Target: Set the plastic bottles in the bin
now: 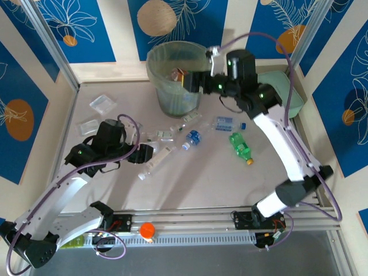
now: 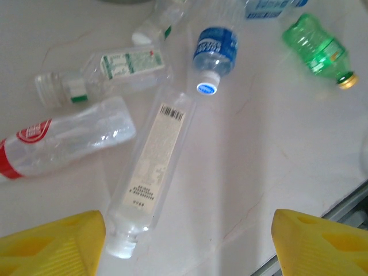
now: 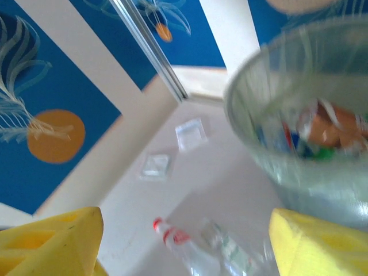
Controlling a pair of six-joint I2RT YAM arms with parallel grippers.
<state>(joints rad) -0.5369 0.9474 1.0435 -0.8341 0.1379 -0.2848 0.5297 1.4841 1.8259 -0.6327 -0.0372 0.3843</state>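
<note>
Pale-green bin [image 1: 163, 92] holds a few bottles [image 3: 322, 129] while several more lie on the table [image 1: 201, 184] before it; right gripper [image 3: 187, 230] hangs open, empty, by its rim, left gripper [image 2: 190, 230] open above a long clear bottle [image 2: 152, 172].

blue wall panels [image 1: 195, 23] with white leaf prints and orange circles surround a pale table [image 1: 201, 184].

Bright, even light, soft shadows; right wrist view motion-blurred.
</note>
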